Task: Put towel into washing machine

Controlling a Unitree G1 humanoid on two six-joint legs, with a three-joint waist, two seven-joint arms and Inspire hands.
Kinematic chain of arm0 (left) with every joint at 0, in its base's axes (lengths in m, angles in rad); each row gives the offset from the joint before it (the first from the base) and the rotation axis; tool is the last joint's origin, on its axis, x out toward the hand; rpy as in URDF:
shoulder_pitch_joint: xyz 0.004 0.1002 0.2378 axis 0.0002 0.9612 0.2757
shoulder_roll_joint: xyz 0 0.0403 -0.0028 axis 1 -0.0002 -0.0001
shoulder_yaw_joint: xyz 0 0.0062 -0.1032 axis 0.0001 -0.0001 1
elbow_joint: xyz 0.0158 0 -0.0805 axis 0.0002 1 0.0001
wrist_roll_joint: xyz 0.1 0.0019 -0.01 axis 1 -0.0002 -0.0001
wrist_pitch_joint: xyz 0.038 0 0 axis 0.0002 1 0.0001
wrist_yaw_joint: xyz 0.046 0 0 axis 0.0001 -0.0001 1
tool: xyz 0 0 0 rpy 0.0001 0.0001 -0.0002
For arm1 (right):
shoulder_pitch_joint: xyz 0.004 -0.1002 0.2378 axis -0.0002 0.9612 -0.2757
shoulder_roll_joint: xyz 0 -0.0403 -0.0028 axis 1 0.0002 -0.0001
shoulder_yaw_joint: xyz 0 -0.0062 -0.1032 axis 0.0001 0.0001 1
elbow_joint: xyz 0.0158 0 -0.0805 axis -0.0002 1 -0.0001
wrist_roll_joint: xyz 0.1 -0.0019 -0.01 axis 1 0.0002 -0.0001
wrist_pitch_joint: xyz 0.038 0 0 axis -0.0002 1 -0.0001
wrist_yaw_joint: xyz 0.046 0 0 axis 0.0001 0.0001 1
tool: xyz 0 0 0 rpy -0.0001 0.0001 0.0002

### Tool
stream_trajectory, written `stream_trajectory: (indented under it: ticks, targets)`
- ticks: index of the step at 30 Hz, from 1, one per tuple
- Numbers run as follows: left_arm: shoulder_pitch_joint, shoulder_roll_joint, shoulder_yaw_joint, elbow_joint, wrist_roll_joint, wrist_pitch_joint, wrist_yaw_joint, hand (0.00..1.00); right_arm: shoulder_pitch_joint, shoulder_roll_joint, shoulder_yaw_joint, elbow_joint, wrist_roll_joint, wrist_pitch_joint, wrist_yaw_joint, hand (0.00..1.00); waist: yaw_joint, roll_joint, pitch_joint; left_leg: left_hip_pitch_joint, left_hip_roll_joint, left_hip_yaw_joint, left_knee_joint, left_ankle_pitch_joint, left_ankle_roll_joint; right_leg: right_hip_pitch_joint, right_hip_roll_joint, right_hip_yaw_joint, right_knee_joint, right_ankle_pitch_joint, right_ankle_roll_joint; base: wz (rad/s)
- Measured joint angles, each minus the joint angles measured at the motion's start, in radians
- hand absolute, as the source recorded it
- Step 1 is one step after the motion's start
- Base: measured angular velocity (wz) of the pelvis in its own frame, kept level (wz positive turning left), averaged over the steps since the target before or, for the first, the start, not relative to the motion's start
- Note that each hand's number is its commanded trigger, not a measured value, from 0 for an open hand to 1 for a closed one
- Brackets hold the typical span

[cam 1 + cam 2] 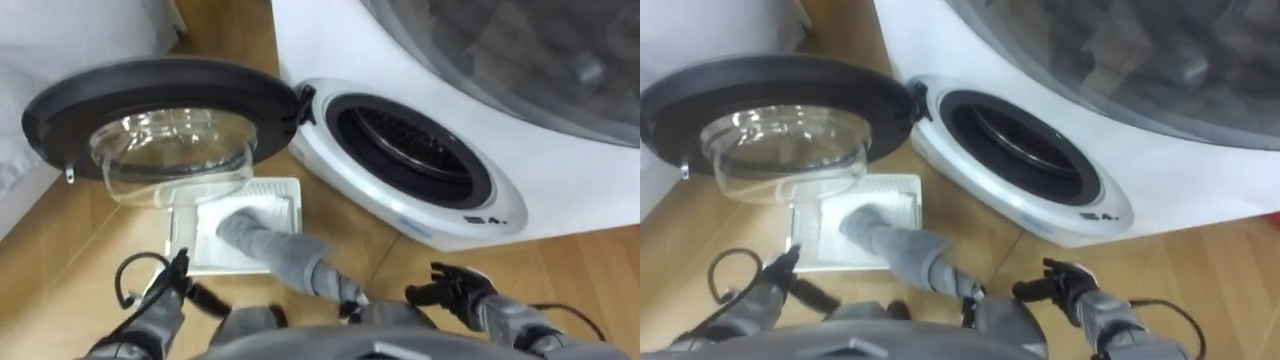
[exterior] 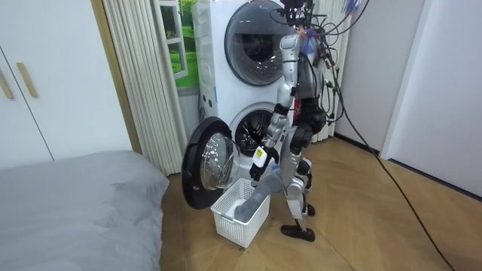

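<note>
Towel (image 1: 265,245) half out of basket (image 1: 283,186), upper end between left robot hand (image 1: 165,292) and right robot hand (image 1: 455,290) | grips: cannot tell | washer (image 1: 560,190) door (image 1: 160,85) open | loading not yet done

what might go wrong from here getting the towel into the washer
1. The towel is only partly out; its lower end lies in the basket, so pulling could drag or tip it.
2. The open door stands close beside the basket and may catch the towel or an arm on the way to the drum opening.
3. A trailing end could hang out over the opening's rim.
</note>
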Motion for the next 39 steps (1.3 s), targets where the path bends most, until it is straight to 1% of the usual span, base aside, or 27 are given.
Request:
stream_trajectory:
  ticks: [1,2,3,4,5,7,8,10,11,13,15,16,17,18,20,21,22,23,25,26,28,30,31,32,34,36,39]
  targets:
    - [-0.029,-0.002,-0.022,0.005,-0.001,-0.006,0.001,0.00,-0.016,0.004,0.006,-0.001,-0.001,-0.003,-0.008,0.00,0.000,-0.002,0.0070,-0.035,0.000,0.000,0.019,0.001,0.001,-0.039,-0.001,0.000,0.023,0.000,0.000,0.00]
    - [-0.042,-0.003,-0.035,0.008,-0.001,-0.010,0.002,0.00,-0.031,0.007,0.009,-0.003,-0.002,-0.003,-0.010,0.00,0.000,-0.003,0.0100,-0.054,0.000,-0.001,0.031,0.000,0.001,-0.059,-0.002,0.001,0.036,0.000,0.000,0.00]
    - [-0.070,-0.004,-0.064,0.011,-0.002,-0.017,0.003,0.00,-0.046,0.008,0.024,-0.002,-0.003,-0.007,-0.016,0.00,-0.006,-0.004,0.0221,-0.093,-0.001,-0.005,0.055,0.000,0.001,-0.098,-0.008,0.001,0.061,0.000,-0.001,0.00]
    - [-0.098,-0.009,-0.083,0.014,-0.001,-0.025,0.011,0.00,-0.068,0.010,0.039,-0.004,-0.002,-0.016,-0.024,0.00,-0.011,-0.006,0.0274,-0.137,-0.002,-0.006,0.078,0.000,0.002,-0.141,-0.014,0.002,0.081,-0.002,-0.003,0.00]
    - [-0.111,-0.012,-0.096,0.018,-0.001,-0.028,0.017,0.00,-0.078,0.010,0.047,-0.006,0.000,-0.019,-0.028,0.00,-0.014,-0.007,0.0296,-0.158,-0.003,-0.006,0.089,0.001,0.003,-0.163,-0.016,0.003,0.093,-0.001,-0.004,0.00]
    - [-0.157,-0.016,-0.148,0.036,-0.001,-0.035,0.021,0.00,-0.111,0.012,0.078,-0.012,0.009,-0.024,-0.034,0.00,-0.028,-0.015,0.0368,-0.223,-0.008,-0.005,0.126,0.001,0.006,-0.233,-0.024,0.009,0.136,-0.005,-0.010,0.00]
    - [-0.167,-0.016,-0.156,0.037,-0.001,-0.038,0.021,0.00,-0.118,0.013,0.082,-0.014,0.009,-0.024,-0.034,0.00,-0.031,-0.018,0.0402,-0.238,-0.008,-0.001,0.135,0.001,0.006,-0.249,-0.026,0.011,0.146,-0.006,-0.011,0.00]
    - [-0.210,-0.015,-0.178,0.043,-0.001,-0.046,0.025,0.00,-0.137,0.012,0.082,-0.029,0.008,-0.024,-0.039,0.00,-0.038,-0.020,0.0472,-0.309,-0.004,0.001,0.178,-0.002,0.012,-0.317,-0.025,0.016,0.173,-0.006,-0.015,0.00]
    - [-0.219,-0.013,-0.181,0.042,-0.001,-0.047,0.028,0.00,-0.142,0.012,0.082,-0.031,0.011,-0.024,-0.040,0.00,-0.040,-0.019,0.0478,-0.331,-0.001,0.002,0.192,-0.003,0.013,-0.336,-0.020,0.019,0.181,-0.005,-0.015,-0.04]
    - [-0.259,-0.007,-0.189,0.040,0.000,-0.047,0.052,0.00,-0.168,0.003,0.089,-0.049,0.038,-0.024,-0.041,0.00,-0.048,-0.013,0.0528,-0.427,0.009,0.002,0.249,-0.013,0.018,-0.427,-0.018,0.027,0.220,-0.003,-0.019,-0.07]
    - [-0.290,0.000,-0.207,0.039,0.001,-0.048,0.064,0.00,-0.181,-0.003,0.094,-0.063,0.043,-0.027,-0.048,0.00,-0.053,-0.008,0.0567,-0.492,0.012,0.004,0.283,-0.017,0.021,-0.493,-0.021,0.028,0.254,0.003,-0.023,-0.09]
    - [-0.307,0.009,-0.222,0.036,0.002,-0.050,0.072,0.00,-0.188,-0.013,0.094,-0.078,0.053,-0.037,-0.049,0.00,-0.054,-0.007,0.0576,-0.534,0.021,0.012,0.311,-0.024,0.024,-0.539,-0.020,0.031,0.280,0.002,-0.024,-0.14]
    - [-0.316,0.012,-0.222,0.036,0.003,-0.051,0.076,0.00,-0.195,-0.018,0.093,-0.081,0.055,-0.042,-0.048,0.00,-0.055,-0.005,0.0586,-0.556,0.025,0.015,0.328,-0.029,0.024,-0.559,-0.019,0.031,0.290,0.002,-0.026,-0.18]
    - [-0.336,0.018,-0.222,0.035,0.023,-0.054,0.083,0.00,-0.213,-0.022,0.093,-0.086,0.054,-0.051,-0.049,0.00,-0.056,0.002,0.0633,-0.600,0.035,0.016,0.359,-0.039,0.025,-0.596,-0.014,0.030,0.314,0.000,-0.028,-0.12]
    - [-0.370,0.033,-0.243,0.028,0.060,-0.062,0.094,0.00,-0.238,-0.026,0.098,-0.090,0.069,-0.059,-0.043,0.00,-0.073,0.005,0.0653,-0.663,0.038,0.008,0.404,-0.048,0.026,-0.660,-0.015,0.032,0.354,-0.004,-0.032,-0.03]
    - [-0.394,0.040,-0.269,0.024,0.080,-0.066,0.107,0.00,-0.253,-0.030,0.108,-0.102,0.081,-0.061,-0.040,0.00,-0.081,0.008,0.0669,-0.703,0.038,0.007,0.426,-0.052,0.028,-0.699,-0.017,0.033,0.374,-0.006,-0.033,0.00]
    - [-0.420,0.041,-0.288,0.022,0.089,-0.068,0.111,0.00,-0.261,-0.033,0.114,-0.111,0.094,-0.063,-0.041,0.00,-0.084,0.010,0.0685,-0.734,0.038,0.007,0.439,-0.053,0.029,-0.731,-0.020,0.033,0.389,-0.006,-0.033,0.00]
    - [-0.431,0.041,-0.302,0.021,0.089,-0.069,0.114,0.00,-0.263,-0.033,0.114,-0.115,0.103,-0.064,-0.041,0.00,-0.084,0.011,0.0691,-0.747,0.038,0.008,0.446,-0.053,0.030,-0.745,-0.020,0.033,0.395,-0.006,-0.033,0.00]
    - [-0.461,0.046,-0.322,0.012,0.125,-0.081,0.142,0.00,-0.276,-0.036,0.140,-0.119,0.168,-0.069,-0.038,0.00,-0.091,0.011,0.0707,-0.800,0.038,0.013,0.472,-0.055,0.033,-0.802,-0.023,0.037,0.426,-0.008,-0.035,0.00]
    - [-0.464,0.050,-0.331,0.003,0.135,-0.082,0.149,0.00,-0.278,-0.038,0.149,-0.121,0.183,-0.072,-0.037,0.00,-0.094,0.011,0.0707,-0.815,0.039,0.013,0.480,-0.056,0.033,-0.818,-0.023,0.038,0.434,-0.009,-0.037,0.00]
    - [-0.470,0.062,-0.357,-0.018,0.197,-0.084,0.178,0.00,-0.278,-0.039,0.161,-0.136,0.233,-0.092,-0.025,0.00,-0.110,0.011,0.0709,-0.866,0.045,0.014,0.510,-0.062,0.034,-0.871,-0.023,0.041,0.464,-0.014,-0.041,0.00]
    - [-0.472,0.068,-0.377,-0.018,0.252,-0.085,0.190,0.00,-0.278,-0.039,0.170,-0.146,0.266,-0.101,-0.016,0.00,-0.118,0.011,0.0710,-0.894,0.057,0.016,0.537,-0.073,0.032,-0.895,-0.017,0.038,0.480,-0.017,-0.045,-0.08]
    - [-0.477,0.070,-0.385,-0.017,0.281,-0.087,0.197,0.00,-0.279,-0.038,0.172,-0.152,0.291,-0.101,-0.007,0.00,-0.126,0.011,0.0712,-0.910,0.057,0.008,0.549,-0.076,0.030,-0.909,-0.016,0.036,0.490,-0.020,-0.047,-0.04]
    - [-0.480,0.073,-0.391,-0.016,0.287,-0.089,0.200,0.00,-0.279,-0.038,0.174,-0.155,0.302,-0.101,-0.003,0.00,-0.132,0.011,0.0712,-0.919,0.057,0.004,0.555,-0.078,0.028,-0.916,-0.016,0.034,0.495,-0.022,-0.048,0.00]
    - [-0.505,0.083,-0.429,-0.017,0.307,-0.092,0.226,0.00,-0.286,-0.038,0.192,-0.160,0.356,-0.105,0.005,0.00,-0.141,0.011,0.0718,-0.959,0.062,-0.002,0.584,-0.085,0.027,-0.952,-0.011,0.031,0.513,-0.023,-0.050,-0.03]
    - [-0.522,0.089,-0.439,-0.017,0.321,-0.096,0.248,0.00,-0.297,-0.037,0.202,-0.160,0.384,-0.109,0.007,0.00,-0.141,0.011,0.0723,-0.989,0.073,-0.004,0.608,-0.095,0.029,-0.977,-0.002,0.032,0.522,-0.022,-0.051,-0.17]
    - [-0.538,0.093,-0.460,-0.016,0.326,-0.106,0.287,0.00,-0.307,-0.038,0.207,-0.159,0.416,-0.121,0.026,0.00,-0.153,0.010,0.0727,-1.021,0.078,-0.005,0.642,-0.109,0.033,-1.008,-0.002,0.034,0.552,-0.030,-0.047,-0.09]
